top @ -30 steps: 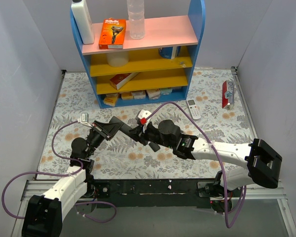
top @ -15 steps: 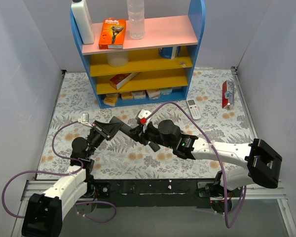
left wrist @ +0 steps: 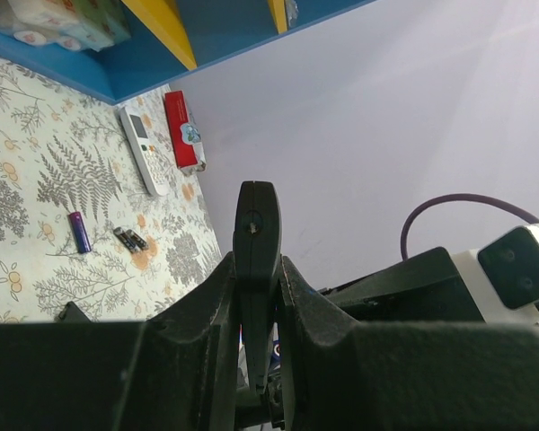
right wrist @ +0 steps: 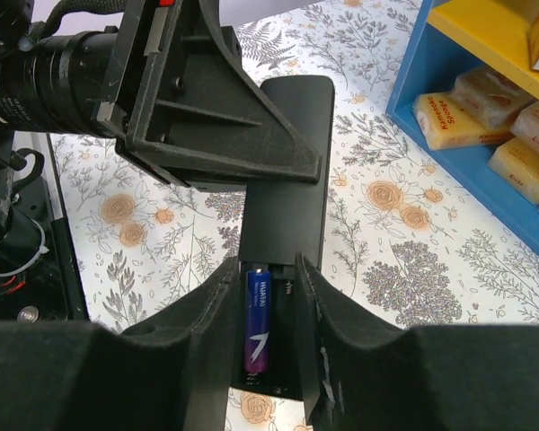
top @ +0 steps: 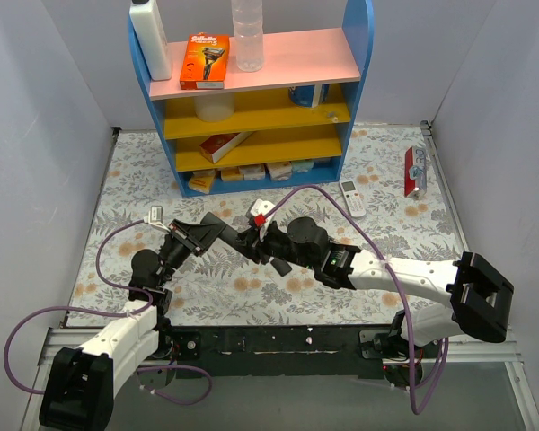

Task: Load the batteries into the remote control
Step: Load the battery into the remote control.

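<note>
Black remote [right wrist: 287, 135]: held between the two arms, apparently clear of the desk [top: 135, 180]. Its back faced up and the battery bay was uncovered, so a cell could drop in from above.
Left gripper [left wrist: 256, 269]: jaws clenched on the remote's broad faces. It seemed to act as a brace, steadying the remote while the other arm worked.
Right gripper [right wrist: 268, 269]: at the bay end of the remote, one finger on either side of the slot. A gap showed beside the cell, so I could not tell whether the jaws pinched it or had let go.
Loaded battery [right wrist: 258, 323]: purple-blue, lying lengthwise in the slot between the right fingers, next to a spring. I judged it to be partway through seating.
Spare batteries: one purple cell [left wrist: 79, 232] and a darker pair [left wrist: 130, 239] lay on the desk, well apart from the arms, near a white remote [left wrist: 144, 151].
Progress: one cell in the bay, with more likely needed.
Risk: if the brace slipped, the cell could spring out.
</note>
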You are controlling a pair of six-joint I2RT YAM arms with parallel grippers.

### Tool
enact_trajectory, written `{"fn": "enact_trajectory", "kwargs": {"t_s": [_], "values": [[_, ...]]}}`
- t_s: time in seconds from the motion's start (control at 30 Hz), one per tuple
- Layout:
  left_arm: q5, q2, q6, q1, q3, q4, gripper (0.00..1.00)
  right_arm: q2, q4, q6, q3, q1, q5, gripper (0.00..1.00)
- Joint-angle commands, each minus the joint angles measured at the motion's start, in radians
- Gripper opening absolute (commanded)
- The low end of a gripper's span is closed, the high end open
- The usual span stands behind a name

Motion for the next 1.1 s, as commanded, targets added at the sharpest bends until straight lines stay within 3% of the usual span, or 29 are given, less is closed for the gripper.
{"fn": "enact_trajectory", "kwargs": {"t_s": [0.0,0.43,0.77,1.07], "values": [[0.036,-0.004,-0.027,-0.006,-0.016,0.065,0.0,-0.013,-0.012,-0.017,0.052,-0.006,-0.017,0.39],[0.035,-0.007,-0.024,-0.006,-0.015,0.051,0.0,-0.075,-0.118,-0.024,0.089,-0.006,-0.014,0.41],[0.035,-0.006,-0.025,-0.006,-0.012,0.045,0.0,-0.075,-0.28,-0.026,0.162,-0.004,-0.025,0.49],[0.038,-0.017,-0.016,-0.006,0.008,-0.001,0.0,-0.01,-0.518,-0.026,0.319,-0.006,0.035,0.36]]}}
